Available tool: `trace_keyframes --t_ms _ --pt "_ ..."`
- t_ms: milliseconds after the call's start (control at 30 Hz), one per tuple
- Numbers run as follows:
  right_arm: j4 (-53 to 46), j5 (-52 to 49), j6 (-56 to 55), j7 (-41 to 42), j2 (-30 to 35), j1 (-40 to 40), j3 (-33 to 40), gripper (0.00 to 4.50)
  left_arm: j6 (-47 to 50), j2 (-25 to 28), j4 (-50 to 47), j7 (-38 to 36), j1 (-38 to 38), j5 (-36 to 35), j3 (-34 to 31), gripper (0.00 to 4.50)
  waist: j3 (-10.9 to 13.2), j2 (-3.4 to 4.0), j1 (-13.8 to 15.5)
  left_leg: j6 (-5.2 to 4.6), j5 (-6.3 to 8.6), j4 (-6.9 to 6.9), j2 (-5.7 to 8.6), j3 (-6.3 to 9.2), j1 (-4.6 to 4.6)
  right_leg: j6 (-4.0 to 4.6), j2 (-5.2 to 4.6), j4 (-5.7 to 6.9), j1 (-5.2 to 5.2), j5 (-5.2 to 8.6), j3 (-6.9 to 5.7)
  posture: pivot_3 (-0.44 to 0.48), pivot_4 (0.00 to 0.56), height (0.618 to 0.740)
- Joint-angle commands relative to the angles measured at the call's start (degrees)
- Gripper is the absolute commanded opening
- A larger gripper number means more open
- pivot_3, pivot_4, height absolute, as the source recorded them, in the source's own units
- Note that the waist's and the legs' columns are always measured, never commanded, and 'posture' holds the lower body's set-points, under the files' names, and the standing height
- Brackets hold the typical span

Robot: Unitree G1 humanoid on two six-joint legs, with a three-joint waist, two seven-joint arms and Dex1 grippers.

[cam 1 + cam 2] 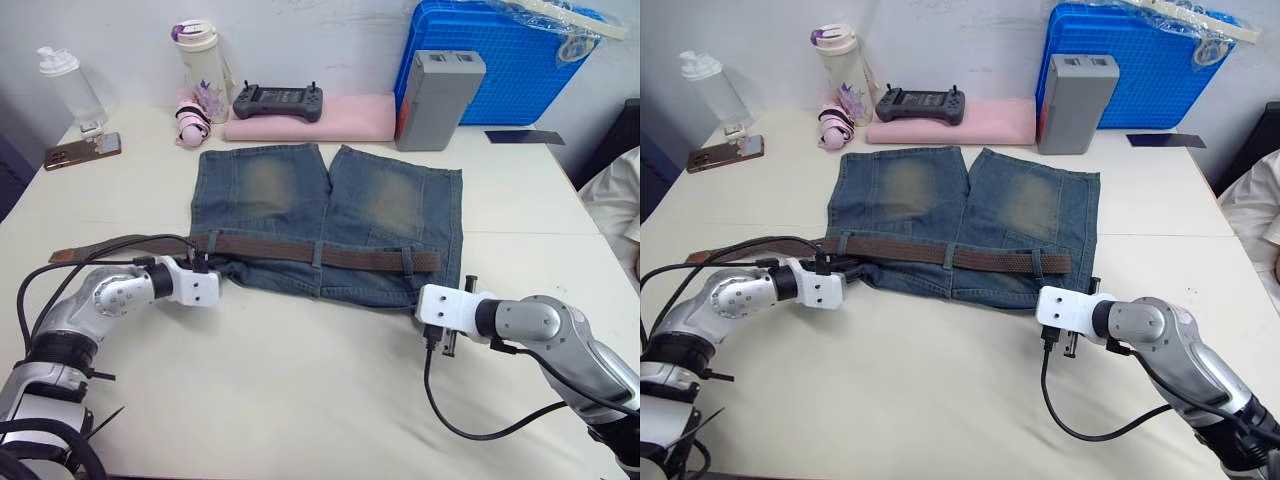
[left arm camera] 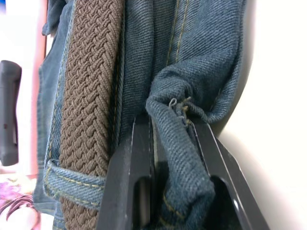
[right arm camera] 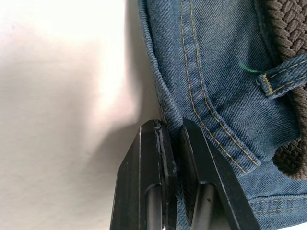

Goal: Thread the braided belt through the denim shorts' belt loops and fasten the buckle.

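Observation:
The denim shorts (image 1: 330, 210) lie flat on the white table (image 1: 300, 400), waistband towards me. The braided belt (image 1: 300, 250) runs along the waistband through the belt loops (image 1: 316, 254), and its tail trails off to the left (image 1: 70, 254). I cannot make out the buckle. My left gripper (image 2: 170, 122) is shut on a bunched fold of denim at the waistband's left corner (image 1: 215, 268), right beside the belt (image 2: 86, 96). At the right corner, my right gripper (image 3: 170, 127) is shut on the shorts' edge (image 1: 418, 303), close to a loop (image 3: 283, 76).
Behind the shorts are a pink foam pad (image 1: 340, 118) carrying a black controller (image 1: 278, 101), a grey box (image 1: 438, 98) and a blue crate (image 1: 500, 60). Two bottles (image 1: 205, 60) and a phone (image 1: 83, 150) sit at the back left. A person's sleeve (image 1: 615, 200) shows at the right edge.

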State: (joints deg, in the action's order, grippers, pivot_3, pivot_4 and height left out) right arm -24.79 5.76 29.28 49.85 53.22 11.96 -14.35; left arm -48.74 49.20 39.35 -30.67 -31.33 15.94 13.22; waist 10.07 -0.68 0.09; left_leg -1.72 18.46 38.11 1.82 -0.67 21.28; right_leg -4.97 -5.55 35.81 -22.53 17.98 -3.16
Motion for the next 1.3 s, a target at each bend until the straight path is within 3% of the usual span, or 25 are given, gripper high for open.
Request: trace_keyframes --t_ms 33,100,167,200,333,367,533,700,833,1067,1167,1300 --pt "1.50 -1.71 5.62 0.80 -0.66 -1.92 1.68 0.44 4.32 1.31 -4.14 -5.83 3.66 -7.10 -2.63 0.37 0.00 0.00 0.00 -0.01 0.01 0.01 0.00 0.00 0.00 0.00 -0.01 -0.02 0.02 0.00 -0.01 0.000 0.150 0.725" --pt "-0.51 -6.01 8.77 2.21 -1.58 -1.80 4.50 1.18 6.13 1.66 -7.67 -7.49 5.75 -9.90 -4.09 1.25 0.00 0.00 -0.01 -0.02 0.01 0.02 0.00 0.01 0.00 0.00 -0.02 -0.09 0.06 0.00 -0.02 0.000 0.150 0.725" --pt "-2.17 -9.64 11.43 3.70 -1.85 -1.34 6.88 1.99 7.89 2.04 -10.53 -8.79 7.31 -11.63 -5.21 1.75 0.01 0.00 0.00 -0.02 0.01 0.02 0.00 0.03 0.02 0.00 -0.03 -0.12 0.06 0.00 -0.03 0.000 0.150 0.725" --pt "-2.82 -11.48 12.91 4.33 -1.96 -0.87 8.12 2.60 8.69 2.28 -11.76 -9.42 7.94 -12.12 -5.65 2.35 0.00 0.00 0.01 -0.01 0.03 0.02 0.00 0.04 0.01 0.00 -0.03 -0.10 0.05 0.00 -0.03 0.000 0.150 0.725" --pt "-3.95 -25.73 23.62 10.73 -1.28 6.86 17.23 4.15 12.39 4.64 -17.48 -13.01 9.98 -14.69 -7.52 3.78 0.20 0.24 -0.22 -0.05 0.04 0.04 0.00 0.04 0.06 0.00 -0.04 -0.21 0.02 0.00 -0.01 0.000 0.150 0.725" --pt "-1.98 -27.57 26.53 10.01 -2.08 10.22 18.52 4.39 14.96 5.13 -20.01 -14.71 10.86 -17.09 -8.35 3.83 0.22 0.28 -0.44 -0.05 0.05 0.03 0.00 0.03 0.05 0.00 -0.04 -0.21 0.00 0.00 0.01 0.000 0.150 0.725" --pt "11.01 -30.30 39.89 0.93 -9.03 25.38 20.65 4.39 32.91 7.94 -33.59 -22.24 15.73 -29.93 -13.08 3.83 0.28 0.30 -1.25 0.01 0.03 -0.02 -0.05 0.01 0.03 0.06 -0.04 -0.18 -0.06 0.02 0.05 0.000 0.150 0.725" --pt "20.38 -30.93 48.23 -6.41 -15.99 32.51 22.57 4.39 46.30 8.20 -42.75 -23.23 20.21 -37.52 -18.90 3.83 0.33 0.39 -1.44 0.02 0.03 -0.11 -0.05 0.10 0.12 0.17 -0.06 -0.06 -0.12 0.08 0.02 0.000 0.150 0.725" --pt "25.36 -30.21 49.95 -10.09 -19.38 31.43 20.57 4.39 51.31 5.82 -46.05 -20.57 22.19 -39.51 -23.00 3.83 0.33 0.40 -1.57 0.00 0.04 -0.09 -0.03 0.10 0.31 0.16 -0.04 0.01 -0.29 0.07 -0.01 0.000 0.150 0.725" --pt "24.81 -33.13 51.35 -10.07 -21.94 28.15 18.82 4.39 58.75 1.68 -49.33 -17.70 24.02 -43.19 -28.53 3.83 0.33 0.40 -1.54 -0.03 0.05 -0.06 0.00 0.10 0.33 0.14 -0.03 0.01 -0.28 0.07 -0.02 0.000 0.150 0.725" --pt "24.45 -33.47 50.24 -10.26 -22.30 27.13 18.50 3.63 61.21 1.08 -47.14 -18.17 22.93 -44.69 -30.34 3.83 0.33 0.40 -1.61 0.01 0.03 -0.05 -0.01 0.10 0.32 0.14 -0.01 0.04 -0.28 0.07 -0.02 0.000 0.150 0.725" --pt "23.81 -34.27 49.00 -10.51 -23.18 26.40 19.27 1.73 67.26 1.86 -38.75 -19.52 16.95 -47.48 -31.67 3.83 0.33 0.40 -1.62 0.07 -0.03 -0.06 -0.01 0.10 0.29 0.15 0.01 0.12 -0.29 0.07 -0.01 0.000 0.150 0.725"
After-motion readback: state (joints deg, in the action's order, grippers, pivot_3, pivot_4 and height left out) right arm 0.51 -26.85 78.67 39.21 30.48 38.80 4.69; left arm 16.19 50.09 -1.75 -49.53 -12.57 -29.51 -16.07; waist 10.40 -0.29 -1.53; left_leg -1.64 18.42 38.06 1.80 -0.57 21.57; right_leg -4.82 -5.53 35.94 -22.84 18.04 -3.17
